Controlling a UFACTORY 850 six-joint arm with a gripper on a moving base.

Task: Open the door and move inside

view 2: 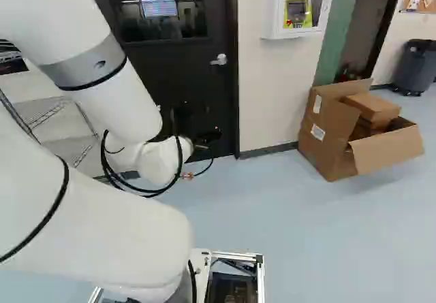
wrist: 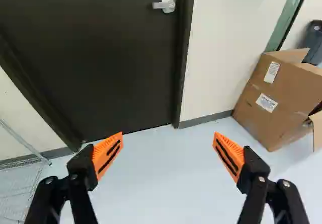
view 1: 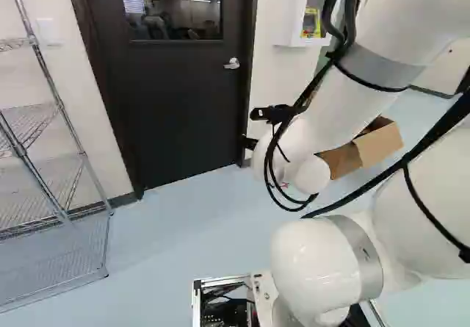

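Opening seems not started: door [wrist: 100, 73] is shut. Handle [wrist: 165, 4] is set on door, near its edge, untouched. Jaws are spread wide before door, nothing gripped. To be done: handle turned, door opened, gone through.

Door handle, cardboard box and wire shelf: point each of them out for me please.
Door handle [wrist: 164, 4]: wrist view, on the lever.
Cardboard box [view 2: 330, 134]: right base view, on its side wall.
Wire shelf [view 1: 53, 252]: left base view, on the mesh of its lowest tier.
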